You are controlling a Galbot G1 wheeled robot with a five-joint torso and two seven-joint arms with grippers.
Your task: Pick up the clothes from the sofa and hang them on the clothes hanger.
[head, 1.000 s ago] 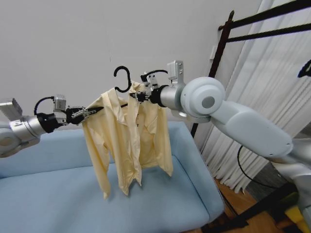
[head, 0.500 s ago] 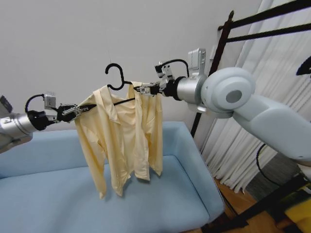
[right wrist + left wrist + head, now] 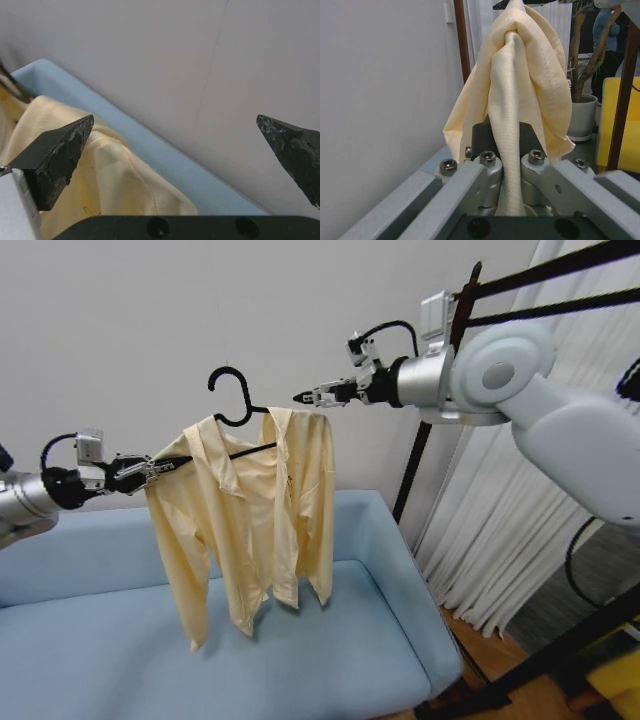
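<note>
A pale yellow shirt [image 3: 250, 520] hangs on a black hanger [image 3: 228, 392], held in the air above the blue sofa [image 3: 120, 640]. My left gripper [image 3: 170, 462] is shut on the shirt's shoulder at the hanger's end; in the left wrist view the fabric [image 3: 512, 100] is pinched between its jaws. My right gripper [image 3: 312, 397] is open just above the shirt's other shoulder, with nothing in it. In the right wrist view its dark fingertips [image 3: 60, 150] stand far apart over the shirt [image 3: 105, 175].
The dark clothes rack stands at the right, with its upright post [image 3: 432, 430] and top bars [image 3: 560, 275] behind my right arm. White curtains [image 3: 540, 490] hang beyond it. The sofa's right armrest [image 3: 400, 580] lies to the right of the shirt.
My right gripper has let go of the shirt's shoulder and risen up and to the right. The shirt and hanger have swung left with my left arm.
</note>
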